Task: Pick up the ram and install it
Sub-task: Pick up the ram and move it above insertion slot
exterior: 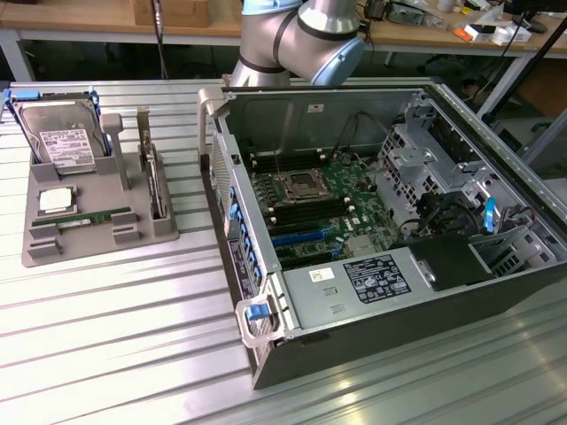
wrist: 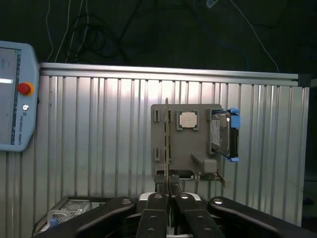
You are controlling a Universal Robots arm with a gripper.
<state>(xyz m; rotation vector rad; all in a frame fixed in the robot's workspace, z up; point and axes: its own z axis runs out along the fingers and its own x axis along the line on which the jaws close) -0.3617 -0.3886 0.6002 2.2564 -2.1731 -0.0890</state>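
Starting at the fingers (wrist: 153, 218): the two black pads stand closed together, with a ram stick clamped between them. In the wrist view they hang high above the ribbed metal tabletop (wrist: 99, 139) and well apart from the grey parts tray (wrist: 198, 144). The arm (exterior: 301, 35) enters at the far edge of the exterior view, behind the computer case (exterior: 372, 345).

One ram stick has been picked up. Another sits on edge in its slot along the near side of the tray (exterior: 40, 252), green board and white label facing the exterior camera. In the wrist view the held ram (wrist: 167, 139) appears as a thin edge-on strip.

Other tray contents:
- The square CPU (exterior: 55, 200) (wrist: 188, 120) sits just beside the ram.
- The hard drive (exterior: 62, 142) (wrist: 220, 136), in blue rails, lies beyond the CPU.
- A card (exterior: 156, 181) stands upright at the tray's end nearest the case.

The case lies open on the tabletop (exterior: 115, 336) at the exterior view's right, with the motherboard (exterior: 310, 208) exposed. A teach pendant (wrist: 12, 94) with a red button rests at the tabletop's edge.
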